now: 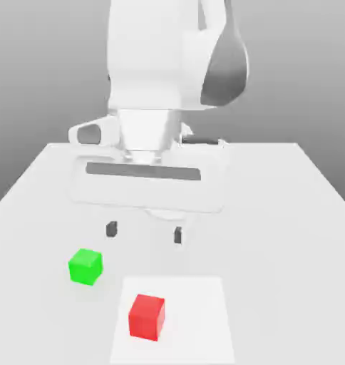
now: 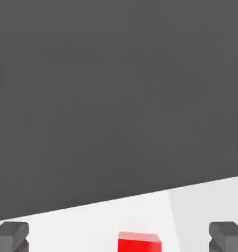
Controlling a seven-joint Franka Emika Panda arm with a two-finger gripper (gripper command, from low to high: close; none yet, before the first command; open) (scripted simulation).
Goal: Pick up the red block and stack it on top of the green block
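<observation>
looks like the reach for the red block [image 1: 146, 317] on the white patch [image 1: 197, 321], gripper [image 1: 145, 232] spread and empty. next it needs to line up over red, green block [image 1: 85, 266] waits nearby.

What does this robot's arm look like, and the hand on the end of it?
The arm is glossy white with rounded, bulky segments and dark grey patches at the joints. The gripper has a wide, flat white body with a long dark grey strip across it, and two slim fingers ending in small, blocky, dark pads. I can't make out any cables or lettering.
</observation>
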